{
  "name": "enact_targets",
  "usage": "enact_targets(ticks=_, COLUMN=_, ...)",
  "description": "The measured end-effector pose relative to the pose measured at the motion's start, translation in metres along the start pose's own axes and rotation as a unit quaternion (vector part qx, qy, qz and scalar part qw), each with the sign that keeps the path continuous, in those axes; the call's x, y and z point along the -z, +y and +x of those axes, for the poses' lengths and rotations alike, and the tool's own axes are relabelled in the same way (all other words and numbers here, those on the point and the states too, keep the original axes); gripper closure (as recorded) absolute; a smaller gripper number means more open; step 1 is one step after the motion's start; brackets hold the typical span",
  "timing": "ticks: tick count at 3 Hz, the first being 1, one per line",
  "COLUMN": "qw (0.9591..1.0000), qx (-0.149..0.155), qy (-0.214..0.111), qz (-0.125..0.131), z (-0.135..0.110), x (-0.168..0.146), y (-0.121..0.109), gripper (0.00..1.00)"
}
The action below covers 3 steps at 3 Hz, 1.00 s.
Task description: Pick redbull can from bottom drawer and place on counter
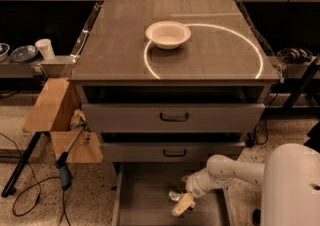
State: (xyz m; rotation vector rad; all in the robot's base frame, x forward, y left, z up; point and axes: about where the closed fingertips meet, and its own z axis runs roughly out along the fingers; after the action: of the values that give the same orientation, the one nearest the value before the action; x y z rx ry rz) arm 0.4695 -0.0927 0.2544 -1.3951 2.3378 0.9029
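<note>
my pale yellowish tool [182, 204], at the end of the white arm, sits low in the frame, just right of centre, down inside the wide shallow grey metal bottom drawer [145, 195]. i cannot tell whether it is apart, together or clamped on anything. the small slim silvery redbull can [174, 196] shows as a shiny patch on the drawer floor, touching or just beside the tool's upper left side.

i judge the main risk to be a poor hold. if i close off-centre on that smooth round metal, the can may squirt out and roll across the flat floor toward the low side walls. lifting carelessly could also knock it against the two closed grey drawers with black handles [172, 117] above. at the large glossy grey-brown counter [115, 55], a careless set-down could bump the white bowl [168, 34] in the upper middle.

the can looks low, perhaps lying down, but i cannot tell where its long axis runs or which way its top points.
</note>
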Motion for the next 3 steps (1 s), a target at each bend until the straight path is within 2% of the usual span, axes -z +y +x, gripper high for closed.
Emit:
enact_targets(ticks=1, qw=0.9998, qx=0.007, qy=-0.003, qz=0.016, z=0.002, x=-0.002, y=0.0, gripper=0.0)
enact_targets(ticks=2, qw=0.9974, qx=0.024, qy=-0.006, qz=0.067, z=0.005, x=-0.02, y=-0.023, gripper=0.0)
enact_targets(ticks=3, qw=0.9931, qx=0.021, qy=-0.01, qz=0.115, z=0.004, x=-0.038, y=-0.057, gripper=0.0)
